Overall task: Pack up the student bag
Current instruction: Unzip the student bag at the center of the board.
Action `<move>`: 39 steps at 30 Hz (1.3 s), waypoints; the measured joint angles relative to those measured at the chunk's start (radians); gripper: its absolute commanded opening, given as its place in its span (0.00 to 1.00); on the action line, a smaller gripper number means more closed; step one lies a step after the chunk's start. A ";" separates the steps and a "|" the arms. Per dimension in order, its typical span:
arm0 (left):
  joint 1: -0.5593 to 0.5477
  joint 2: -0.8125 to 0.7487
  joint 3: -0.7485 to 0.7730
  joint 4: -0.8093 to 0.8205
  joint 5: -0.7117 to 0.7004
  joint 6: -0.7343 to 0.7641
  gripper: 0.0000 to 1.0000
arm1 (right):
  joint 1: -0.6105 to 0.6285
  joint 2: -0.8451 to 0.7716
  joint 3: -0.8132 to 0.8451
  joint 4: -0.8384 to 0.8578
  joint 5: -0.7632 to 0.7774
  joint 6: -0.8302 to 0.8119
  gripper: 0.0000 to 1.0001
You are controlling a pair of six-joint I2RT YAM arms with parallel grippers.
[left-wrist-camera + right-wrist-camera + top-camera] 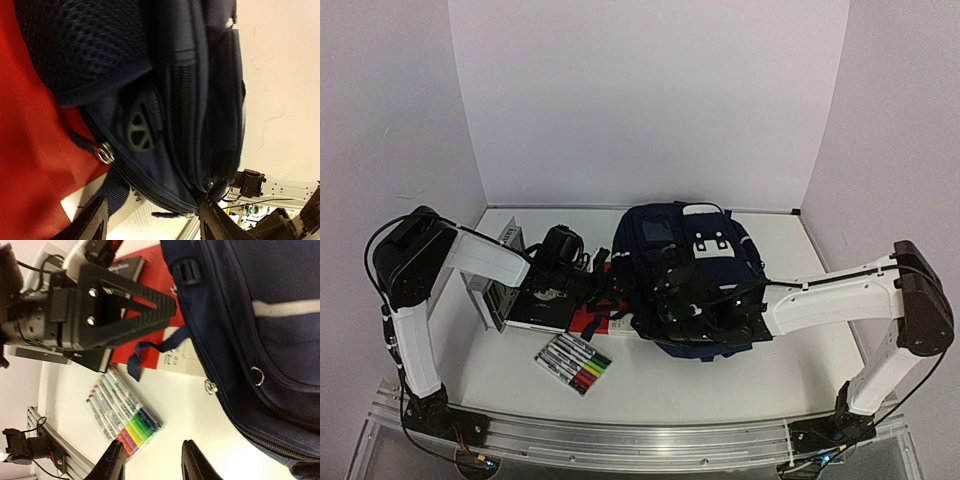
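The student bag [695,270], a navy backpack with white piping, lies flat in the middle of the table. My left gripper [620,287] is at its left edge. In the left wrist view it [152,225] is open, jaws wide apart, with the bag's zippered side [190,100] and a silver zipper pull [105,152] just beyond the fingertips. My right gripper [670,303] hovers at the bag's near-left corner. In the right wrist view it [152,462] is open and empty above bare table, with the bag [260,340] to its right.
A red book [588,320] lies partly under the bag's left side, and shows in the wrist views [30,150] [145,300]. A pack of coloured markers [575,362] [122,412] lies near the front. A black book lies flat and a grey holder [492,290] stands at the left.
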 measured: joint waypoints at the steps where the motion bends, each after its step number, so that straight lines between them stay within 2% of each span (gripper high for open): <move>1: 0.000 0.011 0.009 -0.005 -0.003 -0.001 0.59 | 0.000 0.007 -0.006 0.006 -0.002 0.011 0.36; 5: 0.000 0.039 0.047 -0.009 -0.010 0.000 0.59 | 0.000 0.019 -0.012 0.032 0.004 0.042 0.35; 12: 0.000 0.092 0.086 -0.003 -0.013 -0.015 0.50 | 0.000 0.030 -0.024 0.050 0.039 0.077 0.35; 14: 0.000 0.099 0.086 -0.009 -0.015 -0.019 0.40 | 0.000 0.031 -0.034 0.055 0.050 0.089 0.34; 19: -0.002 0.106 0.086 -0.005 -0.019 -0.032 0.08 | 0.000 0.034 -0.067 0.061 0.075 0.121 0.26; 21: -0.003 0.106 0.085 0.019 -0.015 -0.042 0.01 | 0.000 0.040 -0.070 0.075 0.080 0.128 0.25; 29: -0.004 0.103 0.073 0.116 -0.005 -0.069 0.00 | 0.000 0.048 -0.108 0.151 0.106 0.164 0.26; 33: -0.005 0.079 0.070 0.122 -0.002 -0.069 0.00 | 0.000 0.039 -0.142 0.185 0.137 0.185 0.29; 39: -0.008 0.023 0.071 0.135 0.008 -0.059 0.00 | 0.002 0.018 -0.168 0.243 0.148 0.197 0.29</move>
